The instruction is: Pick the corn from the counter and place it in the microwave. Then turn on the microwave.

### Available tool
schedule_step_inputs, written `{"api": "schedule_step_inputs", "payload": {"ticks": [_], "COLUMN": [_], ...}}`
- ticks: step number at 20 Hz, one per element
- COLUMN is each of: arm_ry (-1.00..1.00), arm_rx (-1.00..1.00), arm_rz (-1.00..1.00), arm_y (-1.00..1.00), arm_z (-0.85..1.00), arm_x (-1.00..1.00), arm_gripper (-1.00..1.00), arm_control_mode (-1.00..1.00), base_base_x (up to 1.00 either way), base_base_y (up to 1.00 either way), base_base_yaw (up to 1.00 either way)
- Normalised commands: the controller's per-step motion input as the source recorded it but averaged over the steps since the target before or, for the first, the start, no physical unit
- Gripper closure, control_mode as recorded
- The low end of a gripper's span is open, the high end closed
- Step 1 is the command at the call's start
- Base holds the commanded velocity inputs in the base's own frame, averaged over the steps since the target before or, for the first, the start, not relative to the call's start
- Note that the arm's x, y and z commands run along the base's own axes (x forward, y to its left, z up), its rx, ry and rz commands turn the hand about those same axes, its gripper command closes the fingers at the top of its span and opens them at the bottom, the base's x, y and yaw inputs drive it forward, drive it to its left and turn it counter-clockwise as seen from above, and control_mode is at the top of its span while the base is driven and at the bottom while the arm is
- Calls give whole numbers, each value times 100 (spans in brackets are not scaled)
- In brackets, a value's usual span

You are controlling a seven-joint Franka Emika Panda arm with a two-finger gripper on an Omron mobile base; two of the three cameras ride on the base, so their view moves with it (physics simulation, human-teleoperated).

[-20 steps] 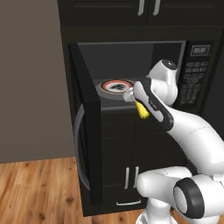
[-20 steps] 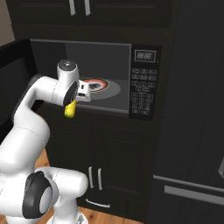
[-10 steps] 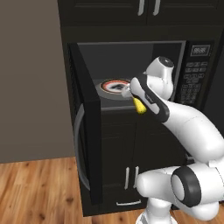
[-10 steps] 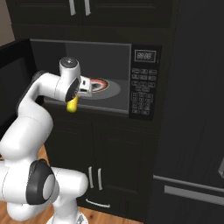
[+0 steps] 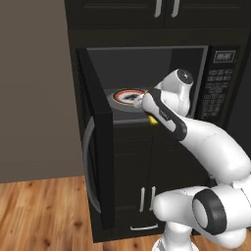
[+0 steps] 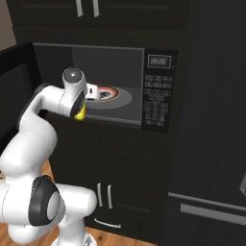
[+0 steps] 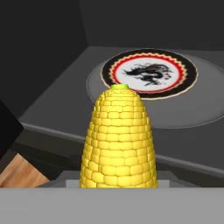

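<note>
1. corn is sitting pinched in the gripper, its jaws pressed onto the cob, green tip pointing away from the hand toward the plate.
2. in the right base view the cob is hanging just under the wrist, at the front lip of the microwave cavity.
3. the microwave door is standing swung open to the left, its curved silver handle facing outward.
4. the red-ringed turntable plate is lying inside on the grey glass tray, beyond the corn and apart from it.
5. the keypad is sitting on the right side of the oven front, under the display.
</note>
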Motion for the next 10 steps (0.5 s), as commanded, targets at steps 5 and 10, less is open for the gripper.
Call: {"api": "schedule_step_inputs", "payload": {"ticks": [5,10], "arm_ry": [-4,2], "arm_rx": [0,0], "arm_rz": [0,0], "arm_y": [1,0], "arm_z": [7,14], "arm_x": [20,23], "arm_gripper": [100,100], "arm_control_mode": [-100,-100], "base_base_x": [0,0], "base_base_y": [0,0], "base_base_yaw": [0,0]}}
